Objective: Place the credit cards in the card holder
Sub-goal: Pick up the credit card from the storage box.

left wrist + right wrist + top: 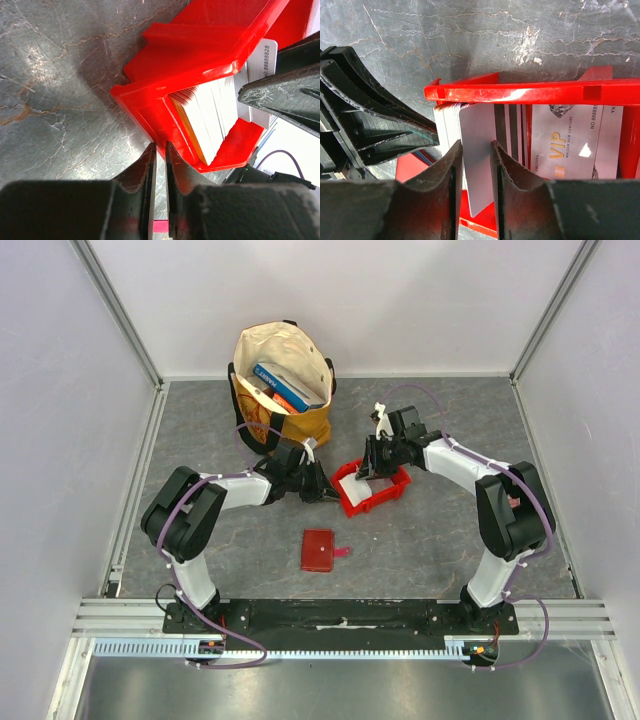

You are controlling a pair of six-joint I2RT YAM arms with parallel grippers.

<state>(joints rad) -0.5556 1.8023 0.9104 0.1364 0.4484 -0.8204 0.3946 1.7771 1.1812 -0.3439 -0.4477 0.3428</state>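
Watching remotely, I see the left end effector (160,146) nearly closed, seemingly empty, at a corner of the red bin (150,100); the card holder (319,550) lies toward the near edge of the tabletop (440,550); the right end effector (476,144) is closing on one credit card (476,120) inside the bin.

Grey marbled tabletop (420,540) between pale lilac walls (330,300), aluminium frame rails (134,490)

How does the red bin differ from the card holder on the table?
The red bin is bright plastic, open-topped and walled; the card holder is darker, flat and folded shut. The bin holds a stack of cards; the card holder lies apart, closer to the near edge. Both are red and rest on the table.
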